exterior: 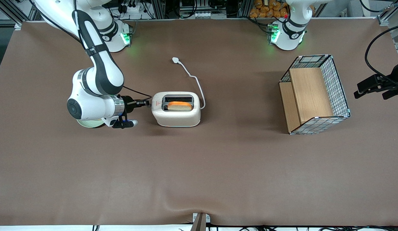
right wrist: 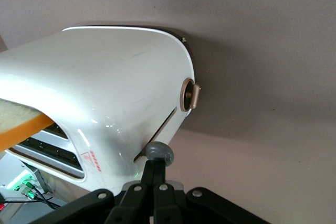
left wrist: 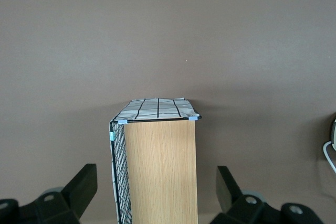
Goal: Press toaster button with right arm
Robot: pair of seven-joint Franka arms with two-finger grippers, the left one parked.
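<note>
Black and slim, the gripper [right wrist: 156, 167] has its fingers pressed together, tips against the small grey toaster button [right wrist: 159, 152] on the end face of the toaster [exterior: 176, 109]. That glossy white, rounded body stands mid-table, toast in one slot. The right arm [exterior: 98, 80] reaches in at a slant, wrist angled steeply down

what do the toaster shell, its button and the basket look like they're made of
Toaster: likely glossy white plastic or enamelled metal; it shows soft reflections. Button: matte grey, probably plastic, with the shut tool right at it, at the toaster's end toward the working arm. Basket: thin black wire grid over checked lining, with pale wood-grain panels, perhaps laminate.
</note>
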